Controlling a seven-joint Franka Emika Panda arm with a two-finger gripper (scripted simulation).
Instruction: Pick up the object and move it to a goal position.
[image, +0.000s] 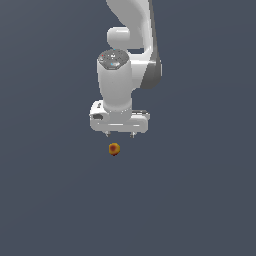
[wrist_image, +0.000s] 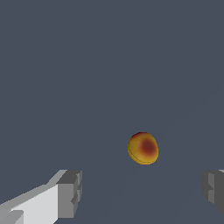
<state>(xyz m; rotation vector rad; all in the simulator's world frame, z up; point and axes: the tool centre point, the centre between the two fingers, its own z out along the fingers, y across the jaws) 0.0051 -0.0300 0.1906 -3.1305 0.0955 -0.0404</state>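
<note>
The object is a small round ball (image: 114, 149) mottled red, orange and yellow, lying on the dark grey surface. My white gripper (image: 120, 134) hangs a little above it with its fingers spread wide and nothing between them. In the exterior view the ball sits just below the gripper, nearer the finger on that view's left. The wrist view shows the same ball (wrist_image: 143, 148) beyond the two grey fingertips (wrist_image: 70, 192), apart from both, with the gripper (wrist_image: 142, 190) open.
A plain dark grey floor (image: 200, 200) spreads all around. The white arm (image: 120, 75) rises behind the gripper toward the top of the exterior view.
</note>
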